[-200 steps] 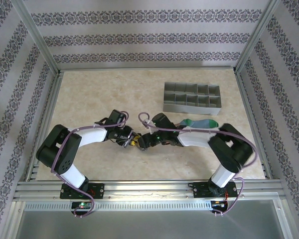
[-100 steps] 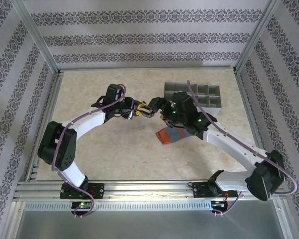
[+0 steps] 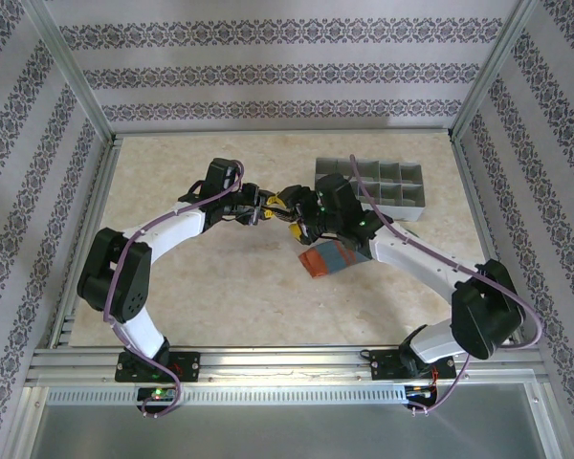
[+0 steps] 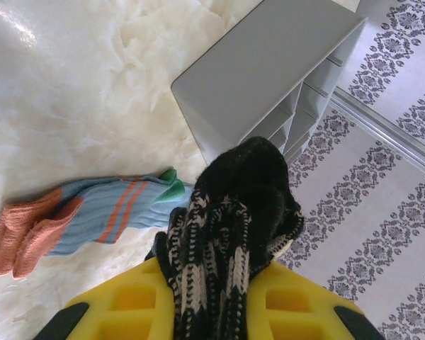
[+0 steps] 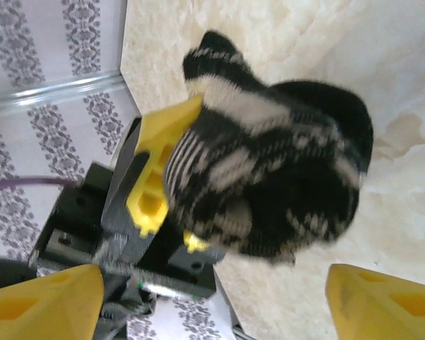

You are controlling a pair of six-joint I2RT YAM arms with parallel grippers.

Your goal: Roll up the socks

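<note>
A bunched black sock with white stripes point(image 4: 234, 219) is pinched between the yellow fingers of my left gripper point(image 4: 212, 283), which is shut on it above the table. In the top view this bundle point(image 3: 289, 214) hangs between the left gripper point(image 3: 271, 212) and my right gripper point(image 3: 304, 216). The right gripper point(image 5: 212, 304) faces the black sock point(image 5: 276, 177) with its yellow fingers point(image 5: 42, 304) spread wide and not touching it. The blue-teal sock with orange toe and bands point(image 3: 330, 258) lies flat on the table below, also in the left wrist view point(image 4: 99, 219).
A grey divided organizer tray point(image 3: 368, 186) stands at the back right, close behind the grippers point(image 4: 269, 78). Patterned walls and aluminium frame rails point(image 3: 277, 136) enclose the marble-look table.
Both grippers have risen and moved from the near middle toward the tray. The blue-teal sock still lies just in front of the tray. The right gripper has opened wider.
</note>
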